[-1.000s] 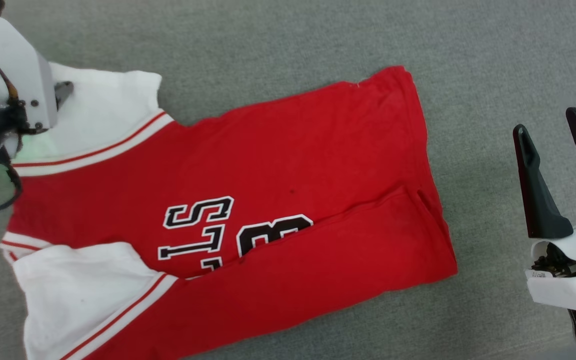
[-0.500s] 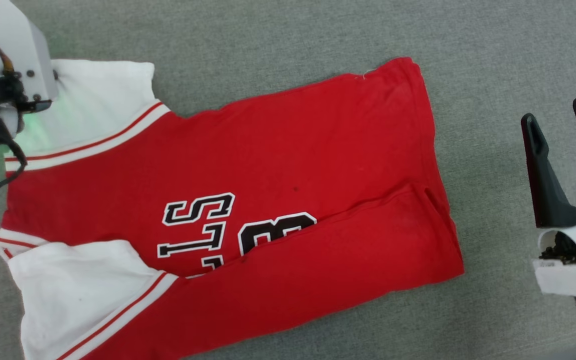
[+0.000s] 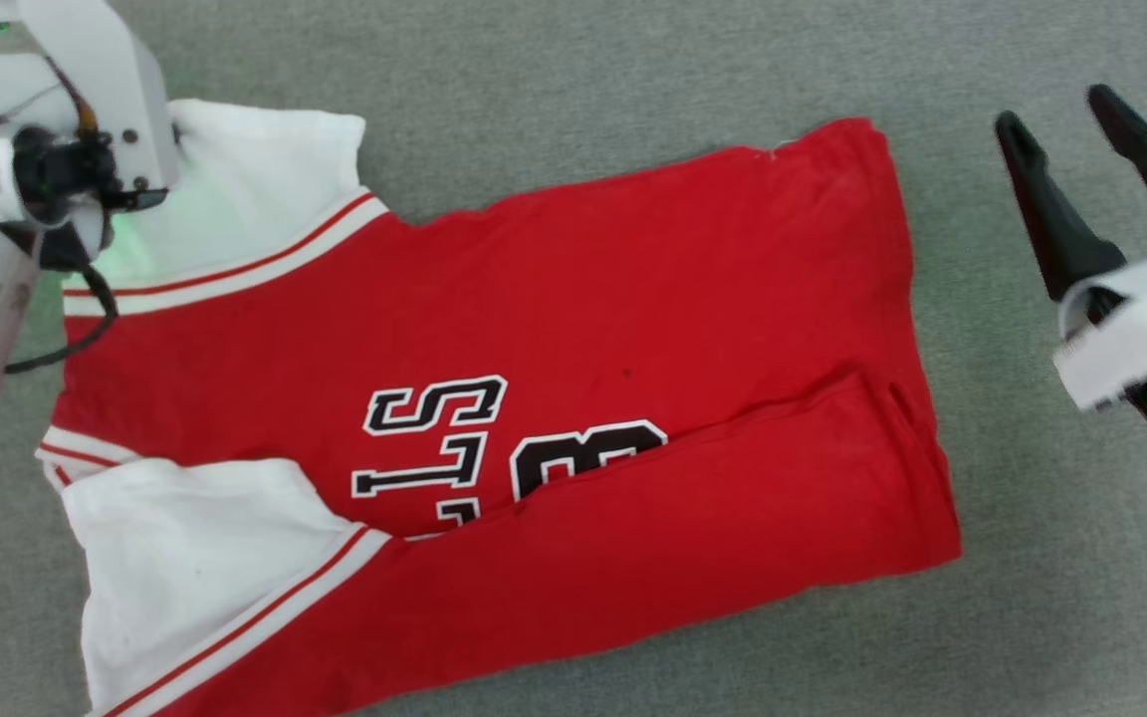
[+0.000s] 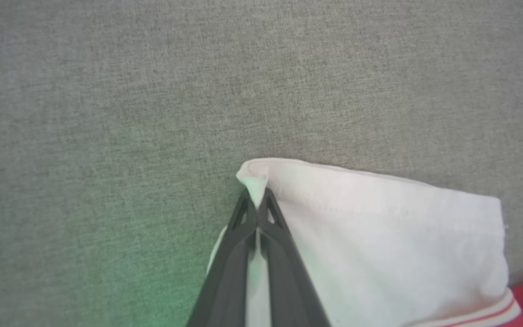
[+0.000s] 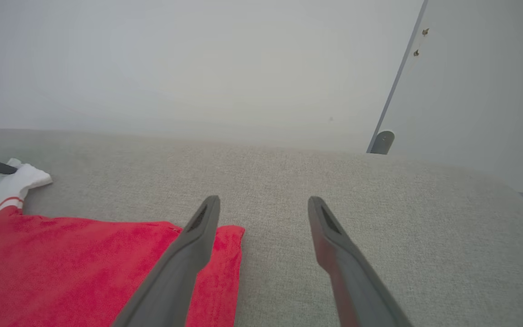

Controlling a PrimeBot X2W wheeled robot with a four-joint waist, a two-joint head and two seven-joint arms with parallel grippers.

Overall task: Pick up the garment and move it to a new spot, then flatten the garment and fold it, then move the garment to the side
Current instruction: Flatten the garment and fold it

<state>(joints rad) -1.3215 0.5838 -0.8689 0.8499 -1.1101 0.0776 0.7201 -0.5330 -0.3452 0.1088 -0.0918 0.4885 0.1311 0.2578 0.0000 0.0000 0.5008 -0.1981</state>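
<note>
The garment (image 3: 583,329), a bright red jersey with black-and-white lettering, white sleeves and striped trim, lies spread on the grey surface, its lower side folded over. My left gripper (image 4: 257,200) is shut on the far corner of the upper white sleeve (image 4: 379,236); in the head view its white wrist housing (image 3: 86,149) covers the fingers. My right gripper (image 3: 1056,115) stands open to the right of the jersey's hem, apart from it. In the right wrist view its fingers (image 5: 263,202) hang above the hem corner (image 5: 225,254) with nothing between them.
Grey woven fabric (image 3: 573,70) covers the whole work surface. Beyond its far edge stand a pale wall (image 5: 198,68) and a white panel with a grey edge strip (image 5: 393,91). A black cable (image 3: 86,334) loops from my left wrist over the sleeve trim.
The head camera has shifted, sliding the whole picture rightward. My right gripper has moved farther up the view and closer to the hem, still open. The left gripper has closed on the sleeve corner.
</note>
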